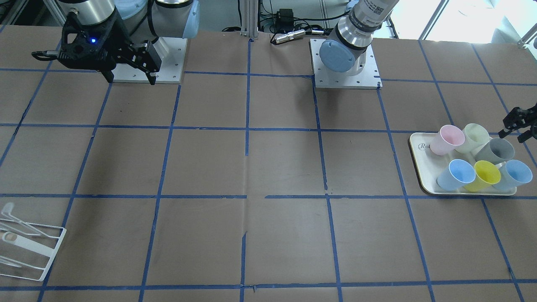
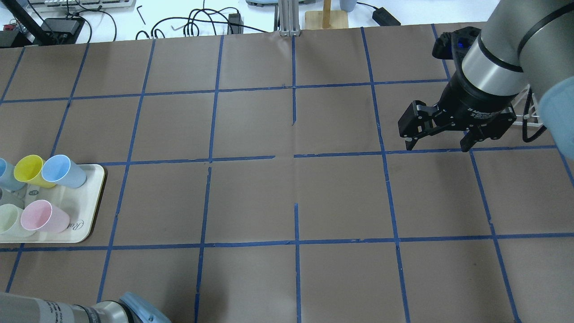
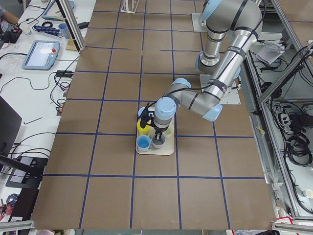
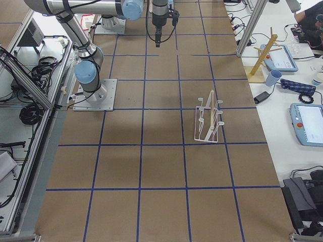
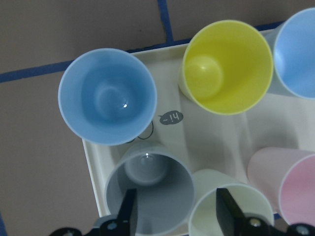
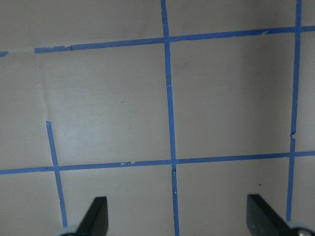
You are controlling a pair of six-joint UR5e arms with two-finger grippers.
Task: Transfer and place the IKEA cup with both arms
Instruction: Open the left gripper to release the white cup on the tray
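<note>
The IKEA cup [image 5: 147, 194], pale grey, stands upright on the white tray [image 5: 221, 132] among the coloured cups; it also shows in the front view [image 1: 499, 150]. My left gripper [image 5: 176, 211] is open and empty just above it. One finger [image 5: 129, 212] is over the grey cup's mouth and the other [image 5: 224, 209] over the pale green cup [image 5: 231, 206]. In the front view the left gripper [image 1: 518, 126] hangs at the tray's far right. My right gripper [image 2: 437, 146] is open and empty above bare table, also in its wrist view [image 6: 179, 221].
The tray [image 1: 423, 167] also holds a pink cup [image 1: 447, 140], two light-blue cups [image 1: 457, 174] and a yellow cup [image 1: 486, 175]. A white wire rack [image 1: 29, 247] stands on the robot's right side of the table. Blue tape lines grid the brown table.
</note>
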